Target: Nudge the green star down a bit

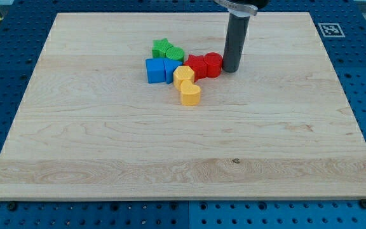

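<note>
The green star point(161, 47) lies at the top left of a tight cluster of blocks on the wooden board point(183, 152). A green round block point(175, 54) touches its right side. Below them sit a blue cube point(155, 70) and a second blue block point(171, 69). A red star point(197, 66) and a red cylinder point(213, 64) lie to the right. Two yellow blocks point(183, 76) point(190, 93) sit at the cluster's bottom. My tip point(230, 69) stands just right of the red cylinder, well right of the green star.
The board lies on a blue perforated table point(361, 63). A black-and-white marker tag point(330, 28) sits off the board's top right corner.
</note>
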